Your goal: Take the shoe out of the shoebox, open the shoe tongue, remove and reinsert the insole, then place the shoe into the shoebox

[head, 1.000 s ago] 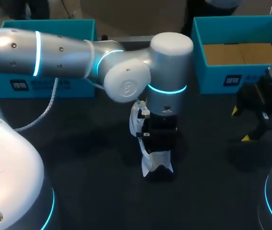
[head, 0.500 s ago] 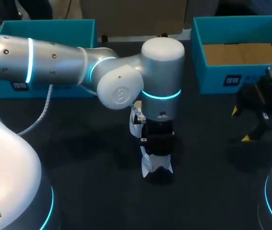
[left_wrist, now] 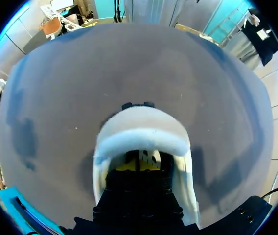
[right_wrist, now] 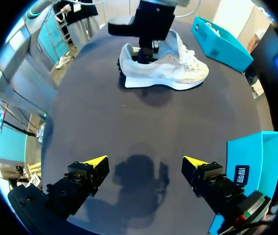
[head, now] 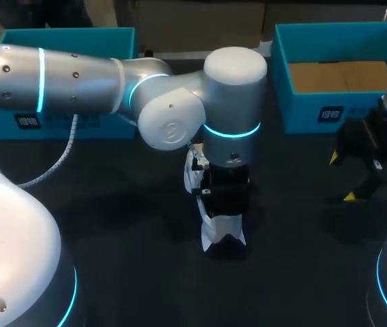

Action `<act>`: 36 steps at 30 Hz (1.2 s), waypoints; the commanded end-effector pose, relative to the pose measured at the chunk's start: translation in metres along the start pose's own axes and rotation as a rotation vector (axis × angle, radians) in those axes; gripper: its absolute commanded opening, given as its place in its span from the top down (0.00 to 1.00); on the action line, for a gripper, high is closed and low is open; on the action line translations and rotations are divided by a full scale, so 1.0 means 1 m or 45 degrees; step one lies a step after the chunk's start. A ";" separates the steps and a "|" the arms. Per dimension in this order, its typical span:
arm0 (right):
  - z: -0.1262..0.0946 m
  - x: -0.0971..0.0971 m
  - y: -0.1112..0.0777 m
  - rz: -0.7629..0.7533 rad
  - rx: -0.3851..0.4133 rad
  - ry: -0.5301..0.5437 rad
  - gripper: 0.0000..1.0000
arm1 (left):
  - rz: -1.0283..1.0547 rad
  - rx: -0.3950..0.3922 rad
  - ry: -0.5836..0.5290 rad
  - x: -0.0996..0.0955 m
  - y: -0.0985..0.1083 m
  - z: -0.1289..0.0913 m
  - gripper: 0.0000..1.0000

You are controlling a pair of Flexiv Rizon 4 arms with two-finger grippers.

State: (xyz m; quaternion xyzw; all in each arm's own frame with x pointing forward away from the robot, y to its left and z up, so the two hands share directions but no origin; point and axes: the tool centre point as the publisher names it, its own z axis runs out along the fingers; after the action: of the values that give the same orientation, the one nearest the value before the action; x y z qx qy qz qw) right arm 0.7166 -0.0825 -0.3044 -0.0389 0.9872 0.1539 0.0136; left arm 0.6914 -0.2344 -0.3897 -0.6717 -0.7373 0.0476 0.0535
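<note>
Shoe (head: 222, 235) is out of the boxes. It stands upright on its sole near the middle of the dark table (head: 118, 218), heel toward the near edge and toe toward the far edge. It is white, and the laces show in the right wrist view.

Left arm comes in from the left side and bends down over the shoe. Left gripper (left_wrist: 135, 166) is lowered into the shoe's opening just behind the padded heel collar. The collar and the gripper's own black body hide most of it. The gripper is shut; cannot tell whether it is pinching anything inside. Part of the insole is visible in the left wrist view.

Right gripper (head: 343, 177) hangs above bare table near the right edge, well apart from the shoe. It is spread wide with nothing between the yellow tips, and its shadow falls on the table below it.

Far-right teal box (head: 302, 109) sits at the far right corner, open side up, with a brown cardboard floor showing. It lies just beyond the right gripper.

Far-left teal box (head: 71, 37) sits along the far edge toward the left corner, partly behind the left arm. The right wrist view shows something white inside it, which I cannot identify.
</note>
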 end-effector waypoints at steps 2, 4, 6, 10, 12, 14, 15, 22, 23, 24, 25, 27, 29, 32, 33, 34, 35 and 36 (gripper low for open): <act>0.000 0.001 0.000 -0.001 0.002 -0.003 0.00 | -0.017 -0.097 -0.018 0.010 -0.002 -0.018 1.00; 0.000 0.001 0.000 -0.001 0.002 -0.003 0.00 | -0.036 -0.141 -0.009 0.010 0.002 -0.019 1.00; 0.000 0.001 0.000 -0.001 0.002 -0.003 0.00 | -0.047 -0.154 -0.009 0.012 0.006 -0.022 1.00; 0.000 0.001 0.000 -0.001 0.002 -0.003 0.00 | -0.070 -0.204 -0.011 0.013 0.012 -0.028 1.00; 0.000 0.001 0.000 -0.001 0.002 -0.003 0.00 | -0.078 -0.235 -0.010 0.013 0.014 -0.030 1.00; 0.000 0.001 0.000 -0.001 0.002 -0.003 0.00 | -0.083 -0.261 -0.006 0.013 0.016 -0.032 1.00; 0.000 0.001 0.000 -0.001 0.002 -0.003 0.00 | -0.089 -0.274 -0.003 0.013 0.018 -0.034 1.00; 0.000 0.001 0.000 -0.001 0.002 -0.003 0.00 | -0.109 -0.354 0.045 0.008 0.031 -0.036 0.87; 0.000 0.001 0.000 -0.001 0.002 -0.003 0.00 | -0.117 -0.368 0.052 0.008 0.033 -0.036 0.85; 0.000 0.001 0.000 -0.001 0.002 -0.003 0.00 | -0.121 -0.369 0.053 0.008 0.035 -0.036 0.83; 0.000 0.001 0.000 -0.001 0.002 -0.003 0.00 | -0.124 -0.366 0.055 0.008 0.036 -0.036 0.82; 0.000 0.001 0.000 -0.001 0.002 -0.003 0.00 | -0.139 -0.379 0.066 0.008 0.038 -0.035 0.76; 0.000 0.001 0.000 -0.001 0.002 -0.003 0.00 | -0.158 -0.385 0.070 0.008 0.038 -0.035 0.69; 0.000 0.001 0.000 -0.001 0.002 -0.003 0.00 | -0.188 -0.396 0.081 0.010 0.036 -0.034 0.45; 0.000 0.001 0.000 -0.001 0.002 -0.003 0.00 | -0.192 -0.398 0.082 0.010 0.036 -0.033 0.38; 0.000 0.001 0.000 -0.001 0.002 -0.003 0.00 | -0.204 -0.384 0.083 0.011 0.036 -0.032 0.30; 0.000 0.001 0.000 -0.001 0.002 -0.003 0.00 | -0.210 -0.378 0.086 0.012 0.037 -0.031 0.24; 0.000 0.001 0.000 -0.001 0.002 -0.003 0.00 | -0.217 -0.381 0.091 0.013 0.038 -0.029 0.11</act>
State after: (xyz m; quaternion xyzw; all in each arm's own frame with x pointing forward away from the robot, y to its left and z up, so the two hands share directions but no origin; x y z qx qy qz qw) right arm 0.7165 -0.0825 -0.3044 -0.0390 0.9872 0.1540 0.0136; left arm 0.7295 -0.2170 -0.3626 -0.6094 -0.7876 -0.0897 -0.0188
